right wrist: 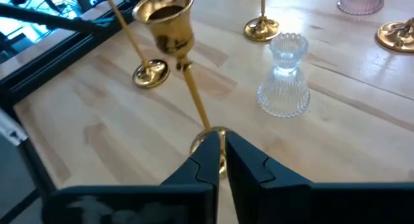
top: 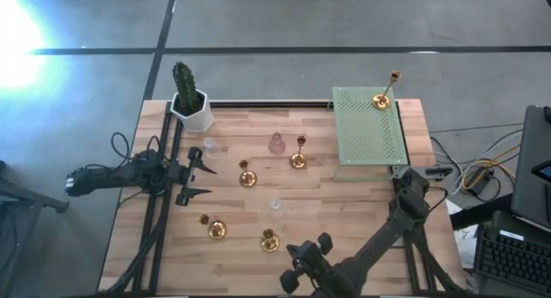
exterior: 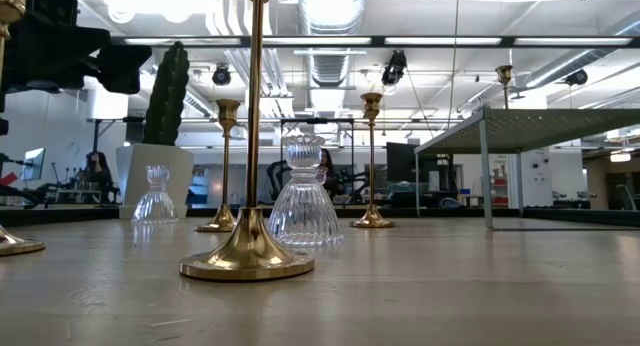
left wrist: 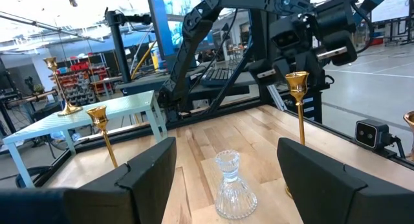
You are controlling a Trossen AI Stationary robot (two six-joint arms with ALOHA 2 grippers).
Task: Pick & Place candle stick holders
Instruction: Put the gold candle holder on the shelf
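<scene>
Pale wooden table (top: 344, 212) under both arms: the right gripper (right wrist: 220, 160) stands closed beside a tall shiny gold candle holder (right wrist: 176, 52) near the front edge. Left gripper (left wrist: 223, 166) waits spread. One gold holder (top: 384, 93) stands on the green mesh tray (top: 368, 134); most remain.

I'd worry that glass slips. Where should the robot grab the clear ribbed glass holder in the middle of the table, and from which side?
Probably at the narrow waist of the clear glass holder, between its cup and its flared ribbed skirt. It stands upright, and the wider parts above and below should keep it from slipping. Come in level from the side of the left gripper, whose open fingers frame it.
</scene>
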